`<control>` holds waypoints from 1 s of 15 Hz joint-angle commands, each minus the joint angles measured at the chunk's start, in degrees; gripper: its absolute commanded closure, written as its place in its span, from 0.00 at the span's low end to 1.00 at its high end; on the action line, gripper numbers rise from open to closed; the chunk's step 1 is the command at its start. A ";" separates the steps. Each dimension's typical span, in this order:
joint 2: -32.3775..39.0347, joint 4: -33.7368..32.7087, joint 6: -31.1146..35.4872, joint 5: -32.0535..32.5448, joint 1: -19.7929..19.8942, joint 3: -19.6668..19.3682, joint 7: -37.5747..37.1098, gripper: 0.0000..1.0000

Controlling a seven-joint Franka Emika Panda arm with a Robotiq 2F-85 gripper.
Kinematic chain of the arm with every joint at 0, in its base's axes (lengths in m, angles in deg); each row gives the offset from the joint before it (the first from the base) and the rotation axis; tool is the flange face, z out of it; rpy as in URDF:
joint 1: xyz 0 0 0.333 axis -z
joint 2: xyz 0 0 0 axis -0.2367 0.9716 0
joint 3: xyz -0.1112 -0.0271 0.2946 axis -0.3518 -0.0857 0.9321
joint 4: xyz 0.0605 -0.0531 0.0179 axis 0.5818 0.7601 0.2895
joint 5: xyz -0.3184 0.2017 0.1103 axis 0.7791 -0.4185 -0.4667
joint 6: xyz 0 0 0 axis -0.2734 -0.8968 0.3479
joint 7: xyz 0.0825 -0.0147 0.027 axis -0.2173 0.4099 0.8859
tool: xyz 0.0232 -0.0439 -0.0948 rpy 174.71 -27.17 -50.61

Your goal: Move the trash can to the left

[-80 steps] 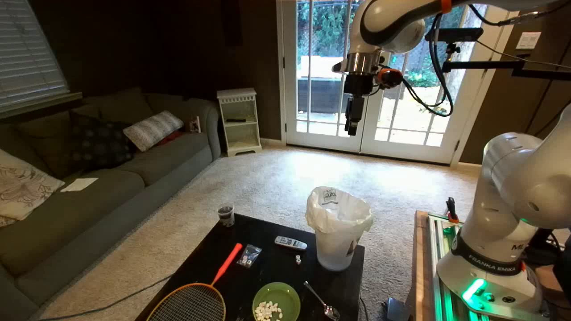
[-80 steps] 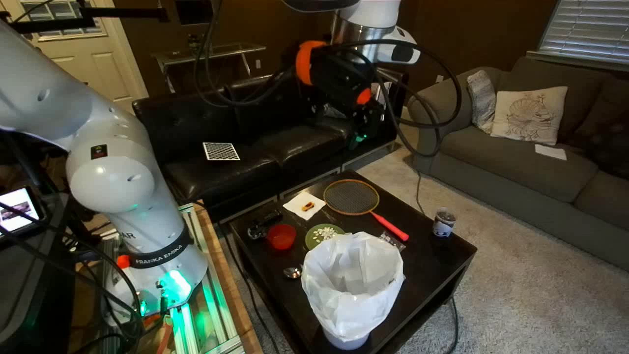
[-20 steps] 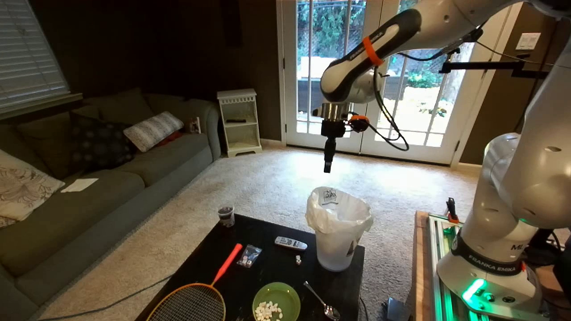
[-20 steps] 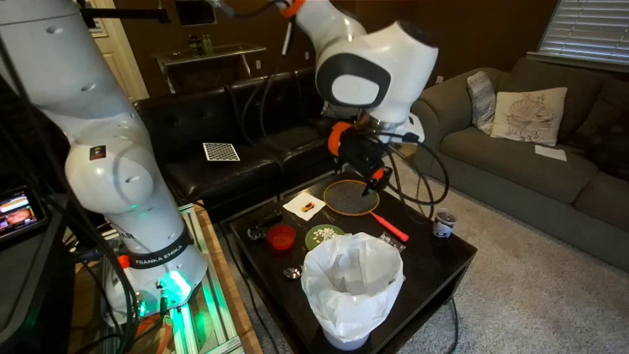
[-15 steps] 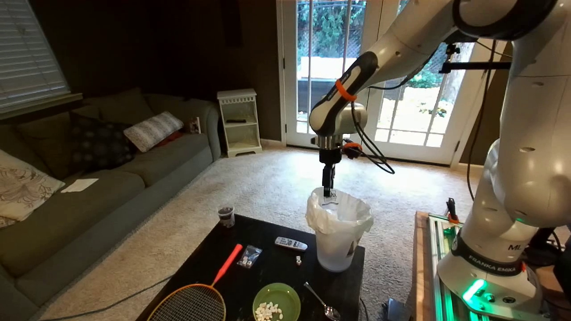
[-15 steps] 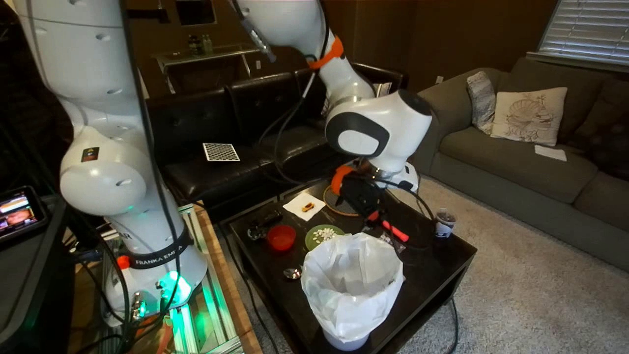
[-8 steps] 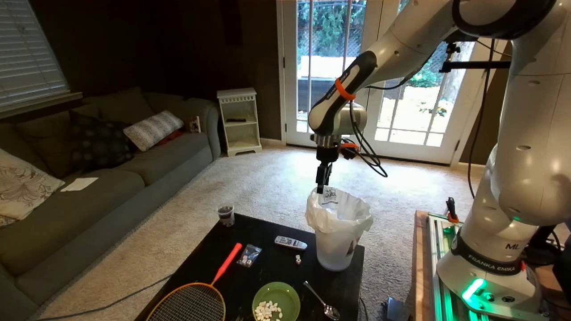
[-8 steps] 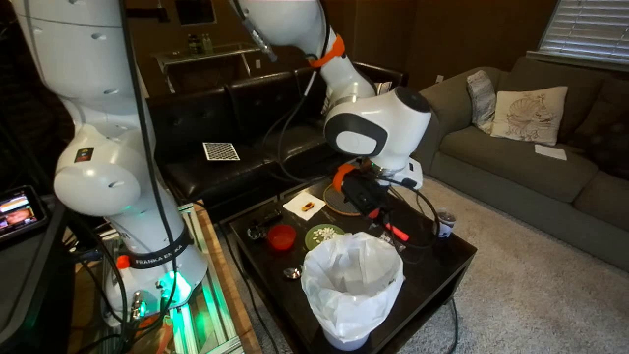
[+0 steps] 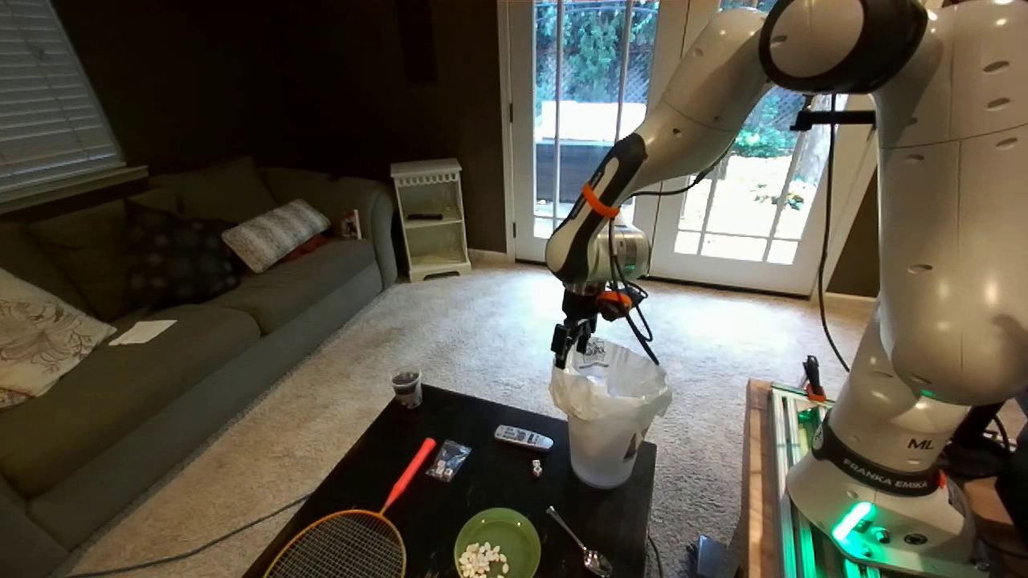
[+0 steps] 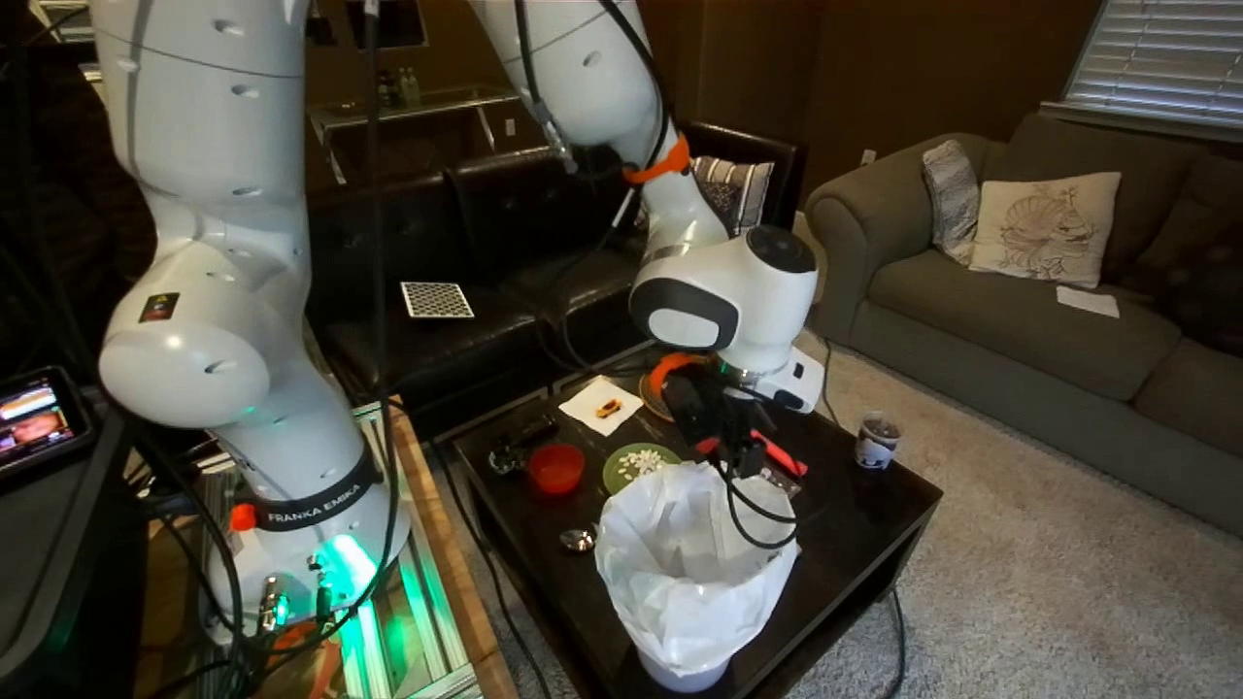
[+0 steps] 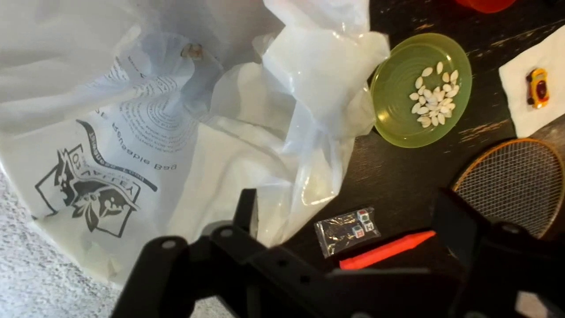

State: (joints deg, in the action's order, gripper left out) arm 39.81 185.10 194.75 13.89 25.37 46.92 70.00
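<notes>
The trash can [image 9: 604, 441], a white bin with a crinkled translucent liner, stands upright near a corner of the dark table [image 9: 470, 413]. It also shows in an exterior view [image 10: 694, 602], and its liner and printed inside fill the left of the wrist view [image 11: 207, 159]. My gripper [image 9: 571, 353] is at the rim's side towards the table's middle, also seen in an exterior view [image 10: 746, 464]. In the wrist view the gripper's fingers [image 11: 346, 215] are wide apart with nothing held; the left finger overlaps the liner's edge. I cannot tell whether it touches.
Near the can lie a remote [image 9: 524, 437], a spoon [image 9: 594, 560], a green bowl of white pieces [image 9: 520, 534], a bag of dice [image 11: 348, 229] and a racket [image 11: 388, 250]. A cup [image 10: 877, 442] stands at a table corner; a red bowl [image 10: 556, 469] is further off.
My gripper has come down from high above to the can's rim. In the last half second it moved slightly lower and turned, so both spread fingers show. The can has not moved.
</notes>
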 commanded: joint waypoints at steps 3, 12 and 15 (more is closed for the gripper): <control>7.36 -3.41 2.22 7.05 0.97 0.97 -12.53 0.00; 15.54 -10.72 0.81 16.53 0.14 -0.05 -23.72 0.39; 16.18 -11.95 -0.71 17.33 0.45 0.01 -25.19 0.61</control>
State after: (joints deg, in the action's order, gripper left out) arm 54.82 175.47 196.71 28.77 25.47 46.89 47.84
